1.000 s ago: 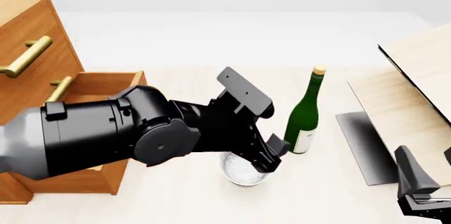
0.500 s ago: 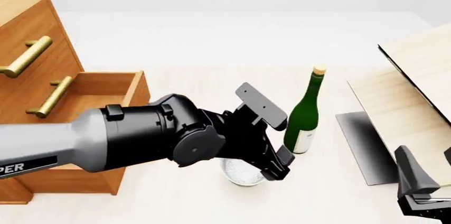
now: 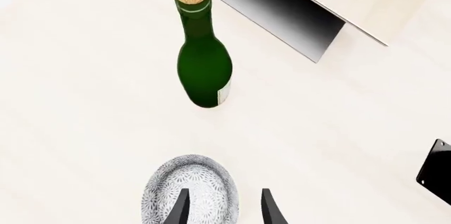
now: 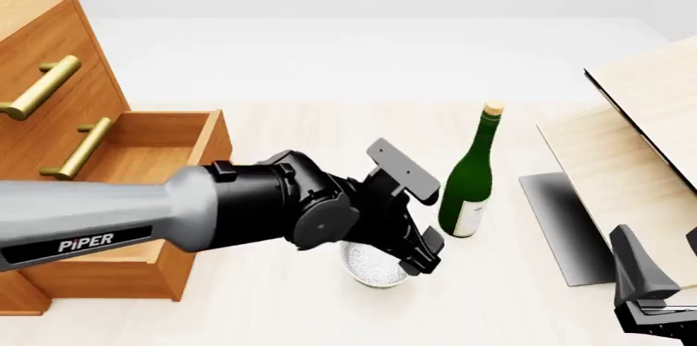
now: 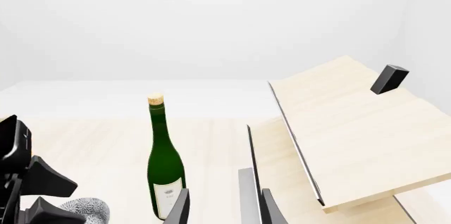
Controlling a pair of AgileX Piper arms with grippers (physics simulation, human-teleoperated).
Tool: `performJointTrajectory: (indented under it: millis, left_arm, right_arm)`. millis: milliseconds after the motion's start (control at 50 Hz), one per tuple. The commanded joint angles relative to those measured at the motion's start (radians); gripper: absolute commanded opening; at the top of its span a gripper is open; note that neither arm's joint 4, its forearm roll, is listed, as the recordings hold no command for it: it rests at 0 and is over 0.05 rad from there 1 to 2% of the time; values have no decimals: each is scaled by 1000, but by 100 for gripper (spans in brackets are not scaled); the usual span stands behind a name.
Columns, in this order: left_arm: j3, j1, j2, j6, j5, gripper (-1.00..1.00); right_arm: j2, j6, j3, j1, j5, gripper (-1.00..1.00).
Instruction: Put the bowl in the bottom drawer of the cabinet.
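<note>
A pale wood bench (image 4: 283, 313) runs back to a plain white wall. The cabinet (image 4: 49, 85) stands at the front view's 9 o'clock, its bottom drawer (image 4: 163, 154) pulled open. A green bottle (image 4: 471, 183) stands upright near the middle, and a light-wood slanted board structure (image 4: 642, 142) fills 3 o'clock.

The left gripper (image 3: 224, 208) is down at the bowl (image 3: 189, 191), which rests on the bench just at the bottle's 7 o'clock in the front view. Its jaws stand narrowly apart astride the bowl's rim, 1 finger over the inside and 1 outside; contact cannot be made out. The right gripper (image 5: 224, 208) sits low at the front view's 5 o'clock, jaws slightly apart and holding nothing.

The left arm hides only the back of the bowl in the front view. The cabinet's lower left part is cut off.
</note>
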Motion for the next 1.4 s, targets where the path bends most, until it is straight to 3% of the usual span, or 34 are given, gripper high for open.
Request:
performJointTrajectory:
  millis: [20, 1400]
  left_arm:
    - [-9, 6, 39, -8, -12, 100]
    - [8, -43, 193, -159, -101, 100]
  right_arm:
    - [0, 0, 0, 0, 0, 100]
    - [0, 0, 0, 0, 0, 100]
